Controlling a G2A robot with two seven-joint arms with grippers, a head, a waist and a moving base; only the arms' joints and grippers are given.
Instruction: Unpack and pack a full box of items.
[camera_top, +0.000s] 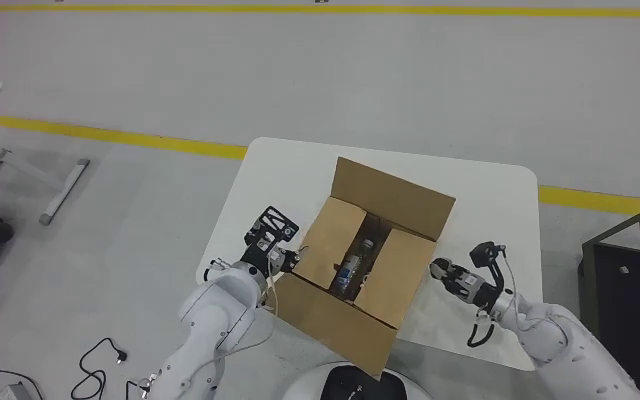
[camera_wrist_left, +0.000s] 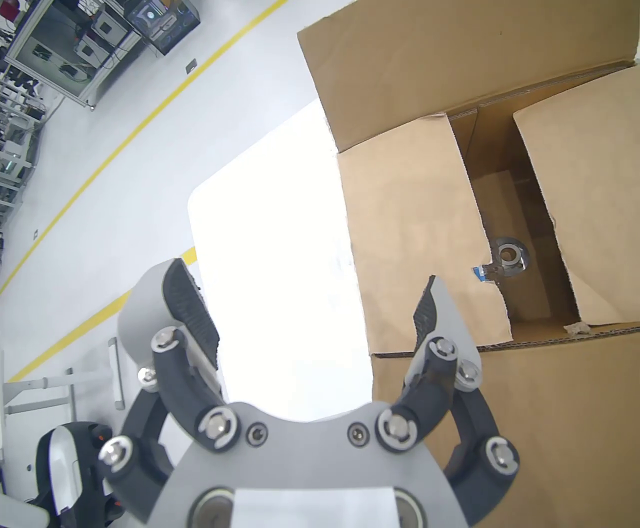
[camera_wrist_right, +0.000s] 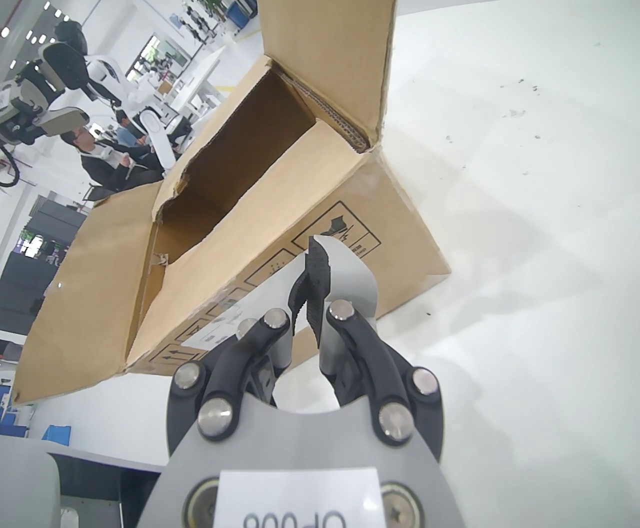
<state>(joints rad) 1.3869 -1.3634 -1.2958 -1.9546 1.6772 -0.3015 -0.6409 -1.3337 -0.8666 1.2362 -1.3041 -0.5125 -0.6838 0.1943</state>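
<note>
The white worktop (camera_top: 480, 200) carries an open cardboard box (camera_top: 395, 195) near the robot's edge. Its far flap stands up, its near flap hangs outward, and the two side flaps lean in over the opening, leaving a gap. The left claw (camera_wrist_left: 302, 280) hangs just beside the box's left side, fingers spread and holding nothing. The right claw (camera_wrist_right: 317, 270) is just beside the right wall, fingers pressed together and holding nothing. A clear bottle (camera_top: 350, 268) with a blue label shows inside the box through the gap.
</note>
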